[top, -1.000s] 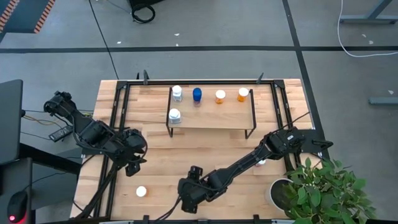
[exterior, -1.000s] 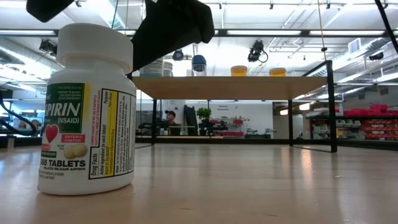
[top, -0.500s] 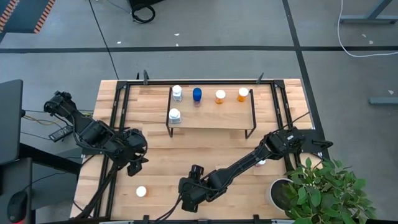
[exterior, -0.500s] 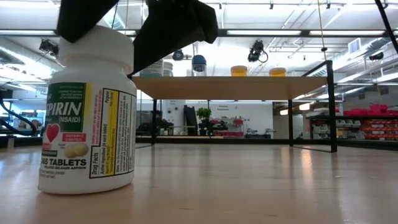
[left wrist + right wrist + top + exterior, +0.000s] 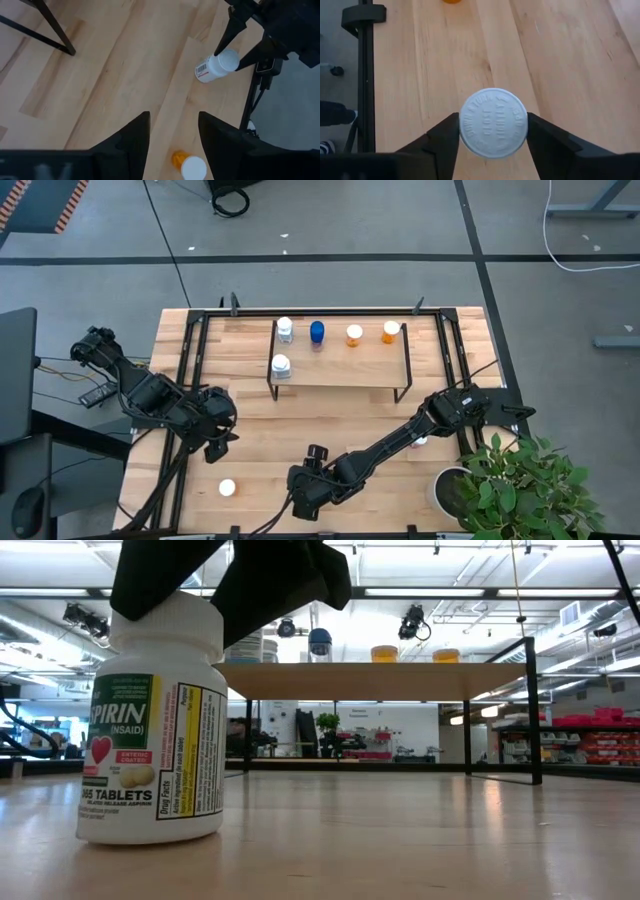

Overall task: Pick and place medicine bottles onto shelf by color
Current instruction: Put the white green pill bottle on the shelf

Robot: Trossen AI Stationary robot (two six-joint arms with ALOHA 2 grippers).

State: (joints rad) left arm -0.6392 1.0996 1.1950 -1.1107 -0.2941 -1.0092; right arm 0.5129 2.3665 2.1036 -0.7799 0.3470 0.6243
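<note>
A white aspirin bottle [image 5: 150,740] with a white cap stands upright on the table near its near edge. My right gripper [image 5: 493,130] is over it, shut on its cap; in the high view this gripper [image 5: 304,483] hides the bottle. My left gripper [image 5: 172,135] is open and hovers above bare table at the left [image 5: 215,435]. An orange bottle with a white cap [image 5: 227,488] stands near the table's near-left corner. The shelf [image 5: 340,365] carries two white bottles, a blue bottle [image 5: 317,332] and two orange bottles. My right gripper holds the aspirin bottle by its round white cap [image 5: 470,125], pinched between the two fingers [image 5: 445,135], one on each side of the rim. The fingers come from above, pointing down. The bottle stands upright with its base on the table [image 5: 150,835].
A potted plant [image 5: 500,485] stands at the near right corner. Black frame rails [image 5: 190,370] run along the table's sides. A small bottle [image 5: 420,442] shows partly under my right arm. Bare wood lies between the shelf and the near edge.
My right gripper's fingers have closed in from both sides onto the aspirin bottle's cap. The bottle has slid a little toward the table's right, still upright on its base.
</note>
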